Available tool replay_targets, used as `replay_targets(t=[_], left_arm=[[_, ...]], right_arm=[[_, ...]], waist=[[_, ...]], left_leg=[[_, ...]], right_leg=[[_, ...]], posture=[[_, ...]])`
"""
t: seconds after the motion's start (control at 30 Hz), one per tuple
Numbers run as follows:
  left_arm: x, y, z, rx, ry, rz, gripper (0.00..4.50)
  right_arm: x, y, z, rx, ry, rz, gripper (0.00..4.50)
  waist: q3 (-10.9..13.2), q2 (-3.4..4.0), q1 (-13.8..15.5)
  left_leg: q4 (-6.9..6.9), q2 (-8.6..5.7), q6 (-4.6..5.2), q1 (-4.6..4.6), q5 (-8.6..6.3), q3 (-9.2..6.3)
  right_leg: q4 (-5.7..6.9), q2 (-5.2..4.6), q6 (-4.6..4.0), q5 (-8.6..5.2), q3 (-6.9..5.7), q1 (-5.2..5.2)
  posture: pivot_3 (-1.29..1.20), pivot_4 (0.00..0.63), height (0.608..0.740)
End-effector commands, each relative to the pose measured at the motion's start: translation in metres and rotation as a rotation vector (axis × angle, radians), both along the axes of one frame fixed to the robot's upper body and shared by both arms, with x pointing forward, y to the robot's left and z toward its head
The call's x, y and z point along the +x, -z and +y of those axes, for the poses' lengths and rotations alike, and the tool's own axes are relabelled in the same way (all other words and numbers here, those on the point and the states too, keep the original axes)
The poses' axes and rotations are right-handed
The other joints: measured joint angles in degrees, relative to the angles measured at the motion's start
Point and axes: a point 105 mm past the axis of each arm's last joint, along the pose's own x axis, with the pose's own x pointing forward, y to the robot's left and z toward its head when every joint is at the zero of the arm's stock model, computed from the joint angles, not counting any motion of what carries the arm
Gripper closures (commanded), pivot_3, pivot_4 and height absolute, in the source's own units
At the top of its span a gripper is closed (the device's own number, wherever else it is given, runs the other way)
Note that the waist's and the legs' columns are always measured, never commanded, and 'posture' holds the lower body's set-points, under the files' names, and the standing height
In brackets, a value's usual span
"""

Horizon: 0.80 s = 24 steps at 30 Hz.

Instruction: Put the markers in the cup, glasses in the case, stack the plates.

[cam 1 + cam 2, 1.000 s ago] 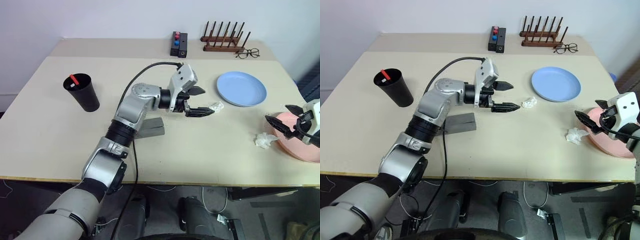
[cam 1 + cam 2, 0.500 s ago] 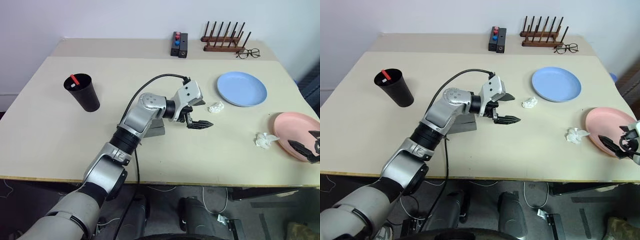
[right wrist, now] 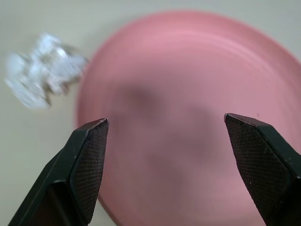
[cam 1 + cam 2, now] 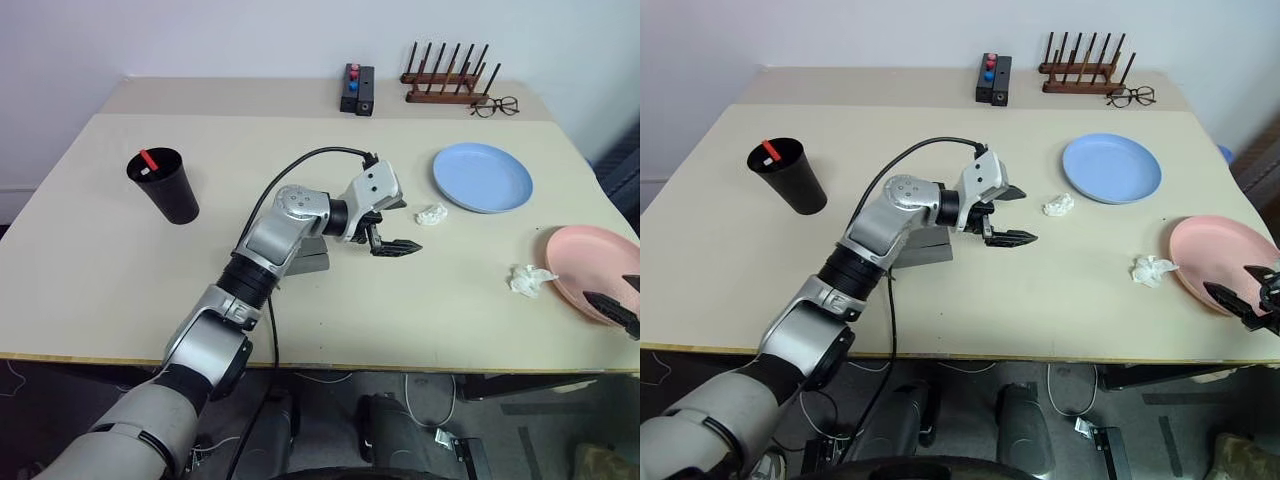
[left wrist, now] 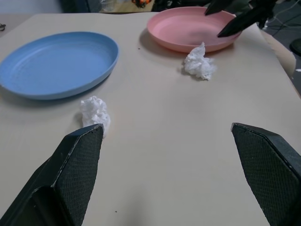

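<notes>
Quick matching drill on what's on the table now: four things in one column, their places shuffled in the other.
1. black cup
2. blue plate
3. pink plate
4. grey case

A. under the right gripper
B. partly hidden behind the left arm
C. far right, before the wooden rack
D. left side, red-ended marker inside

Pairs: 1-D, 2-C, 3-A, 4-B
</notes>
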Motion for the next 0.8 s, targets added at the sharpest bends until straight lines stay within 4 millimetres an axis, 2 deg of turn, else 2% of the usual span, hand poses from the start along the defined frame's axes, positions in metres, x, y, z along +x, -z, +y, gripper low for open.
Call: replay_targets(t=[0.03, 0.13, 0.3, 0.63, 0.73, 0.8], left_arm=[[-0.003, -0.011, -0.001, -0.024, 0.014, -0.042, 0.05], [-0.002, -0.01, 0.0, -0.022, 0.012, -0.04, 0.05], [-0.002, -0.01, 0.0, -0.017, 0.011, -0.043, 0.05], [-0.001, -0.01, 0.004, -0.002, -0.003, -0.062, 0.05], [0.0, -0.009, 0.008, 0.007, -0.012, -0.062, 0.0], [0.0, -0.009, 0.01, 0.012, -0.017, -0.062, 0.0]], right_arm=[[0.004, -0.025, 0.006, 0.04, -0.036, -0.096, 0.47], [0.0, -0.023, 0.015, 0.069, -0.083, -0.074, 0.47], [-0.007, -0.004, 0.024, 0.059, -0.127, 0.018, 0.47], [0.007, 0.029, 0.028, 0.042, -0.117, 0.079, 0.47], [0.016, 0.034, 0.027, 0.055, -0.092, 0.079, 1.29], [0.02, 0.034, 0.029, 0.067, -0.095, 0.075, 2.31]], waist=[[0.0, 0.0, 0.01], [0.0, 0.0, 0.05], [0.01, 0.0, 0.09], [0.0, 0.02, 0.0], [0.0, 0.03, -0.05], [0.0, 0.02, -0.04]], left_leg=[[0.0, 0.0, 0.0, 0.0, 0.0, 0.0], [0.0, 0.01, 0.0, 0.0, 0.0, -0.01], [0.01, 0.0, 0.0, -0.01, 0.0, -0.02], [0.0, 0.0, 0.0, 0.0, 0.0, -0.01], [0.0, -0.01, 0.0, 0.0, 0.0, -0.01], [0.01, 0.0, 0.0, 0.01, 0.0, -0.01]], right_leg=[[0.0, 0.0, 0.0, 0.0, 0.0, 0.0], [0.0, 0.0, 0.0, 0.0, 0.0, 0.0], [-0.01, -0.01, 0.01, -0.01, -0.01, 0.01], [-0.02, -0.01, 0.01, 0.0, -0.01, 0.0], [-0.02, -0.01, 0.0, 0.0, 0.0, 0.0], [-0.02, -0.01, 0.0, 0.0, 0.01, 0.01]], posture=[[0.0, 0.15, 0.74], [0.0, 0.15, 0.74], [0.0, 0.15, 0.74], [0.0, 0.15, 0.74], [0.0, 0.15, 0.74], [0.0, 0.15, 0.74]])
